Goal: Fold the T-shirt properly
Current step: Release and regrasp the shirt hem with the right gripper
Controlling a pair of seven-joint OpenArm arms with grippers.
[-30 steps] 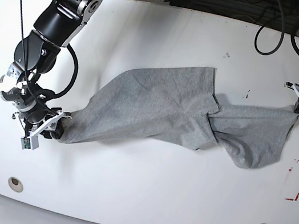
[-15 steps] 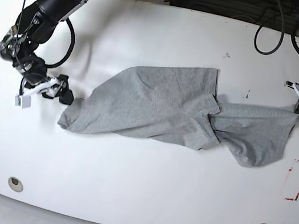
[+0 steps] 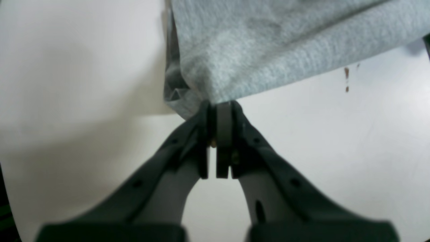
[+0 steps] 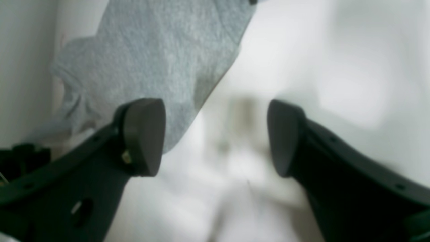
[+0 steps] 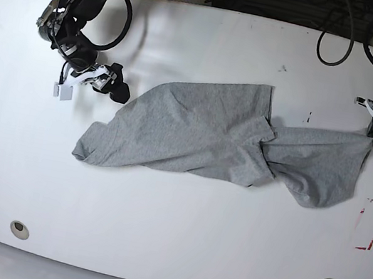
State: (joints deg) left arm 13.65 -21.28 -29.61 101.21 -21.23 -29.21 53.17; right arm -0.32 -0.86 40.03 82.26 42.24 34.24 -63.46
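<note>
Where T-shirt (image 5: 223,135) lies, white table (image 5: 170,231).

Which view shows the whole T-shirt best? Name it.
Base view: the T-shirt lies stretched across the table, fully visible. Left wrist shows only the corner pinched in the left claw; right wrist shows one blurred end.

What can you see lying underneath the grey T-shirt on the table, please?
Only the white table shows around the T-shirt, which lies crumpled on it, one end held up in the left claw. Whatever sits beneath the cloth is covered, as is any chest print; only plain grey fabric faces up.
</note>
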